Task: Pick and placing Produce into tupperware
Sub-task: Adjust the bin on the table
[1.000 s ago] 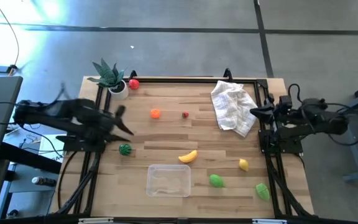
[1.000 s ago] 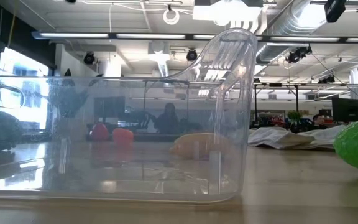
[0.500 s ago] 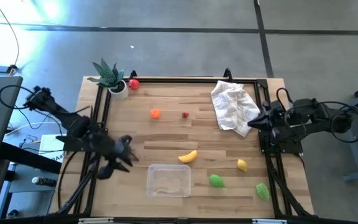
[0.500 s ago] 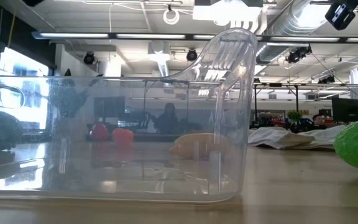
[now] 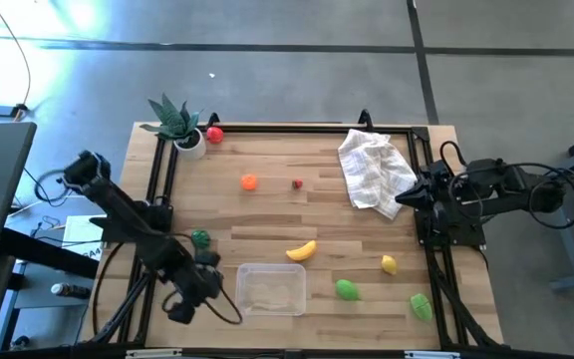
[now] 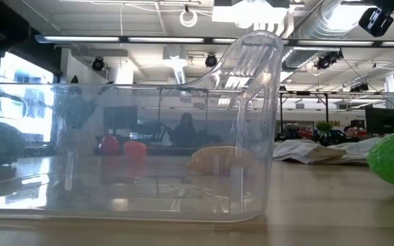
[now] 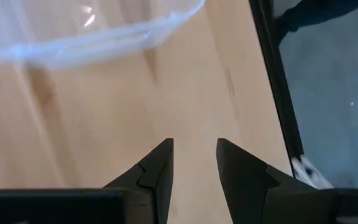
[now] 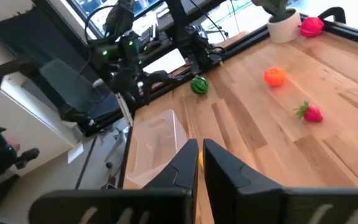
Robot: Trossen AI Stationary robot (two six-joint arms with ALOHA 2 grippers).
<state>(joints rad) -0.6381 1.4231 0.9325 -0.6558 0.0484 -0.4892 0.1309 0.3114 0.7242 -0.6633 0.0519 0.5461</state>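
In the high view the clear tupperware (image 5: 270, 289) stands near the table's near edge, with nothing in it. Toy produce lies around it on the wood: a dark green ball (image 5: 199, 238), a banana (image 5: 302, 250), a lemon (image 5: 391, 263), two green pieces (image 5: 346, 289) (image 5: 422, 305), an orange one (image 5: 249, 181), a small strawberry (image 5: 298, 183) and a red one (image 5: 214, 134). My left gripper (image 5: 199, 291) (image 7: 193, 149) hovers open just left of the tupperware (image 7: 92, 34), holding nothing. My right gripper (image 5: 405, 195) (image 8: 199, 148) is shut and waits at the right edge by the cloth.
A white checked cloth (image 5: 374, 170) lies crumpled at the far right. A spiky plant in a white pot (image 5: 177, 125) stands at the far left corner. A black frame rail (image 7: 272, 68) runs along the near edge beside my left gripper. Bare wood lies between the produce.
My left arm has swung from the table's left middle, beside the dark green ball, toward the near edge, and its gripper now hangs left of the tupperware. The produce and the tupperware have stayed where they were.
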